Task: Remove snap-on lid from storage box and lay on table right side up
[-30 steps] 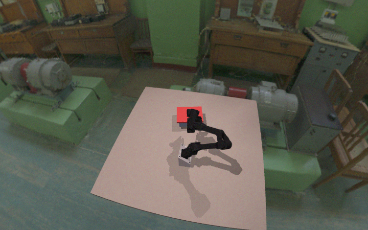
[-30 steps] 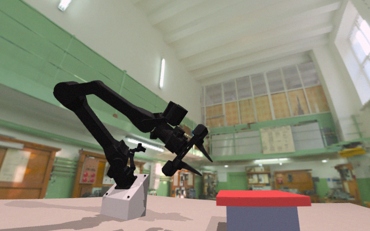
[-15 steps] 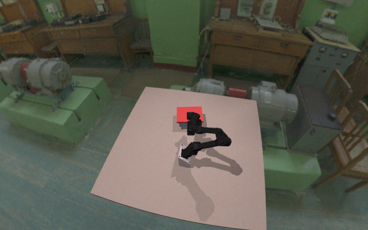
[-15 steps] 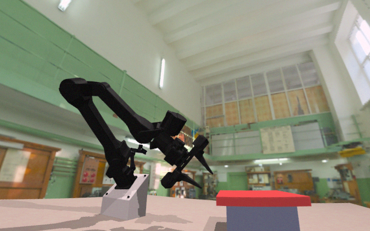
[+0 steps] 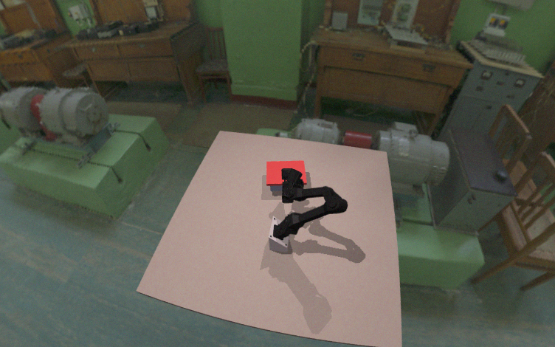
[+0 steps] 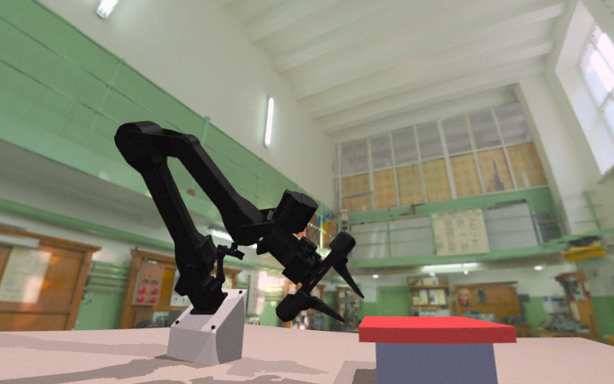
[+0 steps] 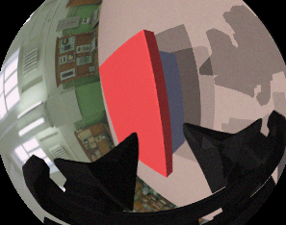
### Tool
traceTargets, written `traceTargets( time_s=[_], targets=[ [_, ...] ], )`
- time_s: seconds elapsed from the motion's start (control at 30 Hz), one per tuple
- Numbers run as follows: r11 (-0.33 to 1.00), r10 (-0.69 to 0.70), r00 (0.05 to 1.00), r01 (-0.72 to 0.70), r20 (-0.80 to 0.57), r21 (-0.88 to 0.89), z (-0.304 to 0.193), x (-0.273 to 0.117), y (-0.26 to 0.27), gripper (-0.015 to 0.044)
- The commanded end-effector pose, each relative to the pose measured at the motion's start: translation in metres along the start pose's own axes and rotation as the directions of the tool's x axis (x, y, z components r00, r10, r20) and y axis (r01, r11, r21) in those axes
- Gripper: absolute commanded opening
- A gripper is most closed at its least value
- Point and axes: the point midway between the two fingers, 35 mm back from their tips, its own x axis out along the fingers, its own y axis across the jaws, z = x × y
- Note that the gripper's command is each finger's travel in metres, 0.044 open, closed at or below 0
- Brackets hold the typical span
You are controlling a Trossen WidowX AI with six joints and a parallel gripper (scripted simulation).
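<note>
Wrist view: the pincer (image 5: 291,176) (image 6: 353,309) (image 7: 161,132) stands spread, its two pointed black fingers well apart with nothing pinched between them. One fingertip overlaps the near end of the red lid (image 5: 275,172) (image 6: 435,328) (image 7: 132,96) in that picture, while the other appears off to the side of the box. In the exterior view both fingers slant down toward the lid, their tips short of its near edge and not touching it.

The lid sits level on top of the blue-grey storage box (image 5: 275,187) (image 6: 435,364) (image 7: 174,106), its rim jutting past the walls. The box stands upright on the pinkish table (image 5: 228,258) (image 6: 85,350) (image 7: 233,101).

Behind the pincer, the black arm (image 5: 325,192) (image 6: 162,205) rises to a bent elbow and drops again to a pale wedge-shaped base (image 5: 280,246) (image 6: 230,333), which stands on the same table, apart from the box. Shadows of the arm lie across the tabletop. Beyond the table, the top view shows grey motors (image 5: 413,155), wooden desks (image 5: 383,73) and a wooden chair (image 5: 529,258).
</note>
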Motion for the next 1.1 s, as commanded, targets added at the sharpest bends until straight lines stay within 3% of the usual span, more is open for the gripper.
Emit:
traceTargets(
  time_s=[0.0, 0.77, 0.83, 1.07],
  targets=[
    [1.0, 0.006, 1.0, -0.006, -0.003, -0.002, 0.0, 0.008, 0.002, 0.0235],
    [1.0, 0.01, 1.0, -0.01, 0.002, -0.004, 0.001, 0.042, -0.002, 0.0235],
    [1.0, 0.01, 1.0, -0.01, 0.002, -0.004, 0.001, 0.042, -0.002, 0.0182],
    [1.0, 0.01, 1.0, -0.01, 0.002, -0.004, 0.001, 0.042, -0.002, 0.0136]
  ],
)
